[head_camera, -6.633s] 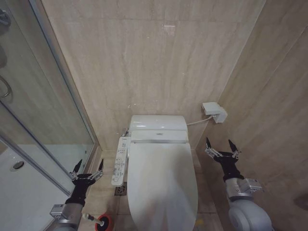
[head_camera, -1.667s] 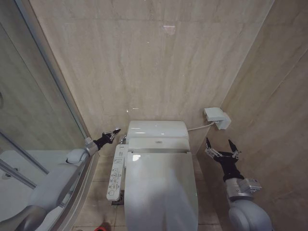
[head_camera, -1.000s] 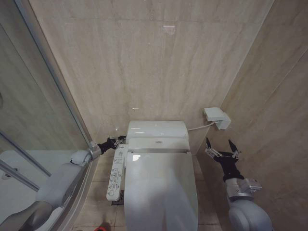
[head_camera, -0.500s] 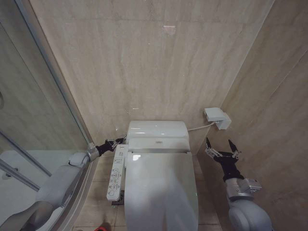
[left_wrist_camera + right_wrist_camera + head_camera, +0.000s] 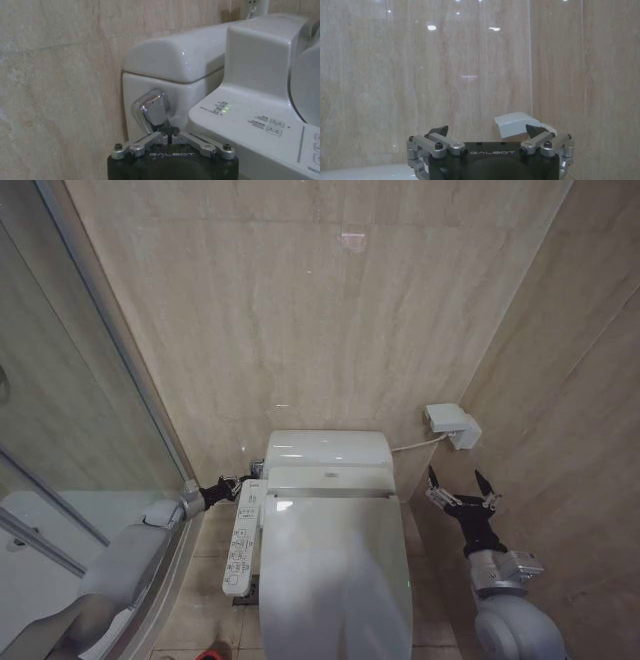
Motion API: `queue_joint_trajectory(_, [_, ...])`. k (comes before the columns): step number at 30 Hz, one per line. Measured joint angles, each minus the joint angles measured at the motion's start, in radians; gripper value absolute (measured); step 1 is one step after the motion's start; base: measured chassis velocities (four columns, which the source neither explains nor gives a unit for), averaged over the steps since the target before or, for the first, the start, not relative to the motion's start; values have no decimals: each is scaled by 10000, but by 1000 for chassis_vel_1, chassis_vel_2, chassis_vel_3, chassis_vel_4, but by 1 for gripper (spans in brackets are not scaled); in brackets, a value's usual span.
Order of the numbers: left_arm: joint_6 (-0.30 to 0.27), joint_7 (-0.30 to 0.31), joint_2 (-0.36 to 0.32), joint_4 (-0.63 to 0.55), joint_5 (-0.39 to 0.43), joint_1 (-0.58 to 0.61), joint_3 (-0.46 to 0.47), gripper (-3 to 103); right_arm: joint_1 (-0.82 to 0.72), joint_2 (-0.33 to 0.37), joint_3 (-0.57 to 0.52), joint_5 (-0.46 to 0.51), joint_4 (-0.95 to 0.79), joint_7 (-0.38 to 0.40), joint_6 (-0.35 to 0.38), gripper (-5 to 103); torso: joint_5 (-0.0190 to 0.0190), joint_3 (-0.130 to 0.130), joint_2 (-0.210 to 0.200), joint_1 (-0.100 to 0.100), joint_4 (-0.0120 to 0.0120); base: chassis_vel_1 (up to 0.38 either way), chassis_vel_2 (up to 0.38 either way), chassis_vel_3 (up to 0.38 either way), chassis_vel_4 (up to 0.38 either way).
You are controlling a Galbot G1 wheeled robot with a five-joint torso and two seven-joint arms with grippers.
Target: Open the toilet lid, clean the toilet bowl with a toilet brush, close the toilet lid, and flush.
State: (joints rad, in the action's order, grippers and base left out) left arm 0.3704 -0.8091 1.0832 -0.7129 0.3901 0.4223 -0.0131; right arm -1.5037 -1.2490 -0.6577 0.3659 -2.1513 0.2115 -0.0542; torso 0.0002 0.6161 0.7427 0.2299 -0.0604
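With the toilet lid (image 5: 335, 575) shut over the bowl, only flushing seems left: left gripper (image 5: 169, 135), fingers closed, touches the chrome flush lever (image 5: 151, 110); right gripper (image 5: 461, 488) idles, fingers open.

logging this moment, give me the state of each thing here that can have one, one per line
toilet lid: closed, flat over the bowl
flush lever: chrome, on the tank's side, left tool's closed tips against it
left tool: shut, at the flush lever
right tool: open, holding nothing, raised beside the toilet near the wall
button panel: green lights lit in the left wrist view
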Motion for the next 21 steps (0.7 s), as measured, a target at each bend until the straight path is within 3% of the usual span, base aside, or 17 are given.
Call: queue_joint_trajectory(21, [180,30,453,670,-9,-579,-28,0,0,0,0,0,0,0,0,100,3,-3,1,-4,2,0,0,0,0])
